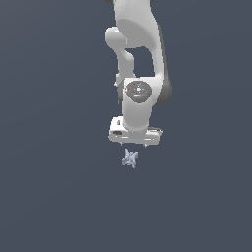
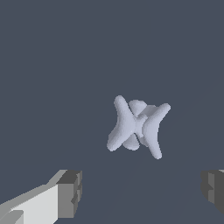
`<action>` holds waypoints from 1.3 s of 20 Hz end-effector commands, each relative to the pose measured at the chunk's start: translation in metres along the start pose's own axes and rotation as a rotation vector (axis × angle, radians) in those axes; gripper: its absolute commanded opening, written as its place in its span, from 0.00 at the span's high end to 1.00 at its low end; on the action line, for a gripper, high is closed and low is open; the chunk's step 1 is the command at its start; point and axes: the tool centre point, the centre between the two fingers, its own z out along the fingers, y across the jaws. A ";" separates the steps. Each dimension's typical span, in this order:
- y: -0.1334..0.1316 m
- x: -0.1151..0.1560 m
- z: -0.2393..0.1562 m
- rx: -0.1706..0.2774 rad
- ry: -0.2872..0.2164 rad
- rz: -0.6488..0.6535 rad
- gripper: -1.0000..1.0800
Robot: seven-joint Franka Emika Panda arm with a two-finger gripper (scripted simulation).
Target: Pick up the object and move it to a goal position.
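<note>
The object [image 1: 130, 158] is a tiny pale lavender-grey spiky, star-like piece lying on the dark grey floor. In the exterior view it sits just below the white gripper [image 1: 134, 145], which hangs over it pointing down. In the wrist view the object [image 2: 137, 126] lies ahead of the gap between the two fingers, apart from both. One finger [image 2: 70, 193] and the other finger [image 2: 213, 190] stand wide apart. The gripper [image 2: 141, 192] is open and empty.
The white arm [image 1: 139, 59] rises from the gripper toward the top of the exterior view. The floor [image 1: 54, 187] is a plain dark grey surface with nothing else on it in view.
</note>
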 end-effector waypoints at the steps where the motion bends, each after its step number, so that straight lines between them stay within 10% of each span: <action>1: 0.003 0.010 0.009 0.002 0.006 0.057 0.04; 26: 0.010 0.028 0.075 0.003 0.020 0.166 0.04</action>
